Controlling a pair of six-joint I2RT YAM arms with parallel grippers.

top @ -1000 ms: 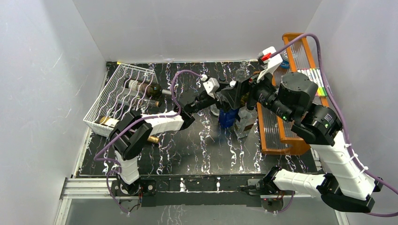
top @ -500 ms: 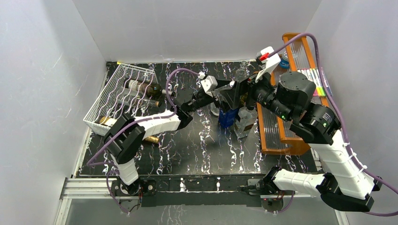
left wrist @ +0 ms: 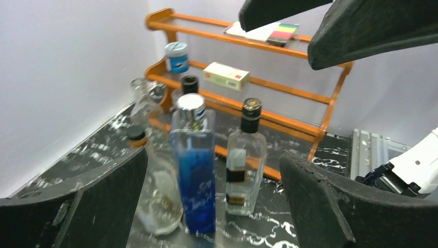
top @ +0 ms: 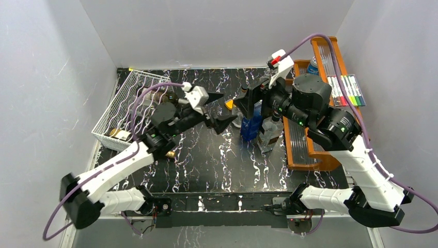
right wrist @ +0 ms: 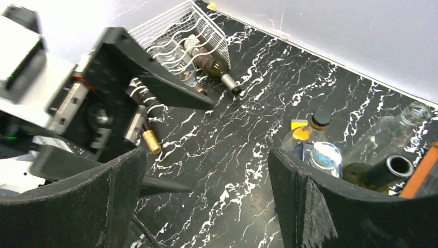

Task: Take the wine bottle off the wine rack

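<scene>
The white wire wine rack (top: 126,101) stands at the table's far left and also shows in the right wrist view (right wrist: 178,23). A dark wine bottle (right wrist: 213,66) lies in it, neck sticking out over the rack's edge. In the top view my left arm hides part of this bottle. A second bottle with a gold foil cap (right wrist: 150,140) pokes out lower down. My left gripper (top: 226,107) is open and empty above mid-table, right of the rack, pointing at the standing bottles. My right gripper (top: 247,103) is open and empty, facing it above those bottles.
A blue bottle (left wrist: 195,175), a clear bottle with a black cap (left wrist: 245,160) and a round clear bottle (left wrist: 155,191) stand together mid-table. The orange wooden shelf (top: 302,150) with markers and small items lines the right side. White walls close in on the left, back and right.
My left arm has swung out to the left and low, and its gripper has drawn back from the standing bottles, now clearly open. My right gripper has shifted a little to the left.
</scene>
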